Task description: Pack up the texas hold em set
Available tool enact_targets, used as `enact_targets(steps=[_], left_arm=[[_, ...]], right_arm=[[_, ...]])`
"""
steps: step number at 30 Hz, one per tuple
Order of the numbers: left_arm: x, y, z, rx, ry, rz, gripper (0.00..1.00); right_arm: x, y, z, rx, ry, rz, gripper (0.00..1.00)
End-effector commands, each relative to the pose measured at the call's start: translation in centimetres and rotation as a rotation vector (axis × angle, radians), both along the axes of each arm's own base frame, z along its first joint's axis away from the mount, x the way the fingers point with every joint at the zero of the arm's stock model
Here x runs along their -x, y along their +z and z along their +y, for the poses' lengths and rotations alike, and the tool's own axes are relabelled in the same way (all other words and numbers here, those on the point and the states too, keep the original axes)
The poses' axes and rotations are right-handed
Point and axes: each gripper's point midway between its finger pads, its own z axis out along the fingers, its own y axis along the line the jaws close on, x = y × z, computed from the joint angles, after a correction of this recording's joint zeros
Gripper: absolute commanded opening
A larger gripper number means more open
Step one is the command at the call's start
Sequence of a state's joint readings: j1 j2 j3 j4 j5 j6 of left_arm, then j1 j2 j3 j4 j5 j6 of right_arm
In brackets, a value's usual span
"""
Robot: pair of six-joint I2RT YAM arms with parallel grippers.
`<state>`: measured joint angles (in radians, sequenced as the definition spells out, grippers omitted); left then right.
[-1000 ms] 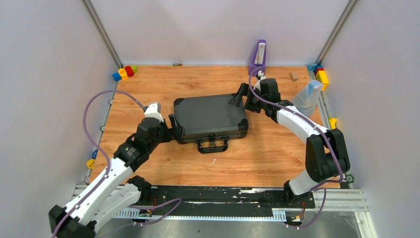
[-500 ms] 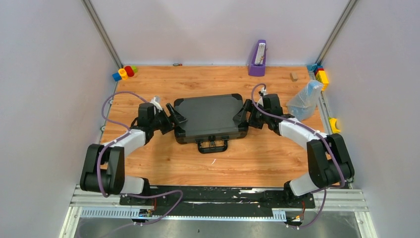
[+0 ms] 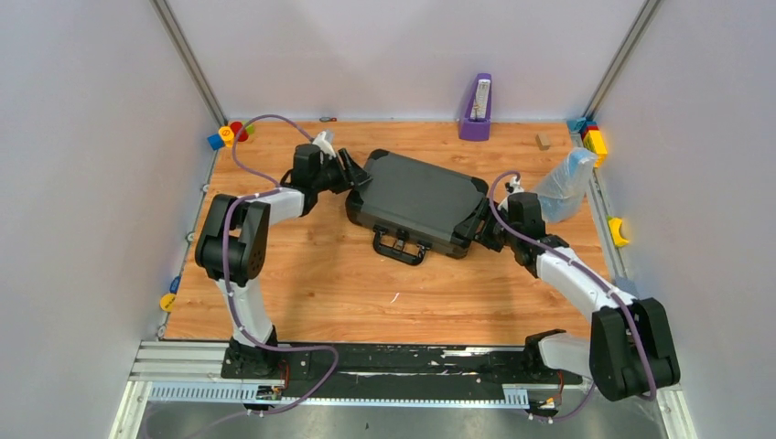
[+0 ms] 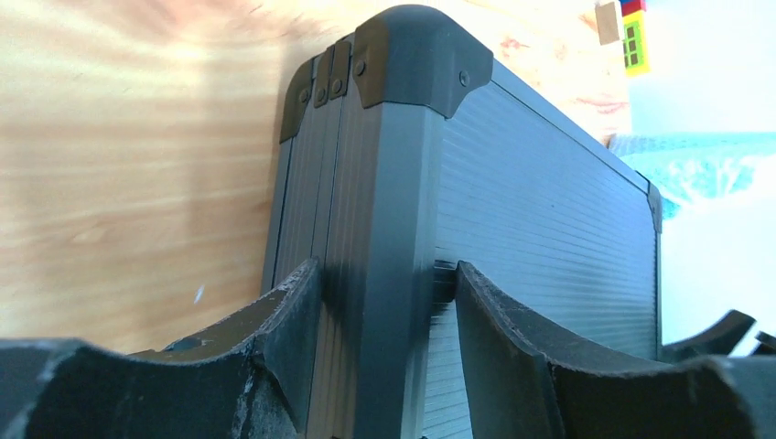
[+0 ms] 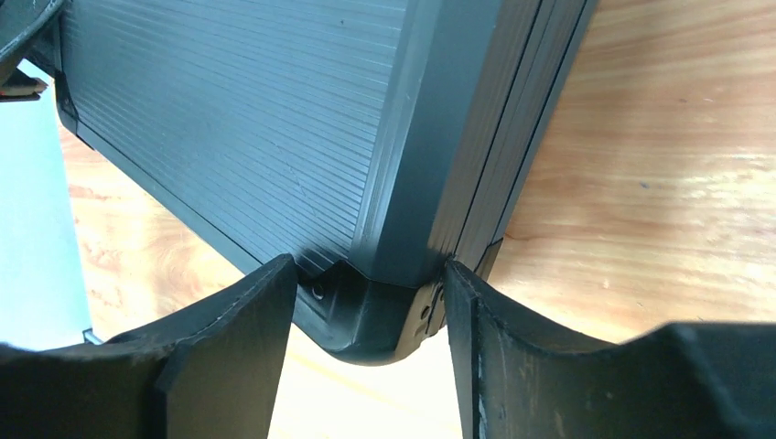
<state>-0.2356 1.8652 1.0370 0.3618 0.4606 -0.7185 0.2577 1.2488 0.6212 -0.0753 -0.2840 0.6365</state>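
Closed black case (image 3: 416, 199), skewed on desk (image 3: 302, 274) centre, held at left edge and one corner.
L gripper (image 4: 384, 267) clamped on its left edge, R gripper (image 5: 368, 263) on near-right corner; clear bag (image 3: 565, 181) near, right of case; purple stand (image 3: 477, 110) behind it; inside hidden.

Middle: black case (image 3: 416, 197) lies askew, an obstacle.
Right: clear bag (image 3: 565, 183) stands near its corner.
Near side: open table (image 3: 366, 302) before the case.
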Motion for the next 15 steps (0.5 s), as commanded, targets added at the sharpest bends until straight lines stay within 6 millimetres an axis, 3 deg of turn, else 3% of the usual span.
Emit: enact_targets(steps=[1, 8, 13, 15], left_arm=[[8.5, -4.3, -7.9, -0.018, -0.31, 0.243, 0.54], [7.6, -2.7, -3.1, -0.225, -0.164, 0.181, 0.66], [7.0, 0.5, 1.9, -0.366, 0.024, 0.119, 0.89], [7.3, 2.0, 3.2, -0.391, 0.082, 0.081, 0.94]], right_arm=[[2.4, -0.2, 0.4, -0.02, 0.025, 0.041, 0.58], [5.2, -1.1, 2.9, -0.07, 0.11, 0.085, 0.55], [6.7, -1.3, 4.9, -0.056, 0.155, 0.103, 0.55], [6.9, -1.2, 5.1, -0.053, 0.156, 0.094, 0.55]])
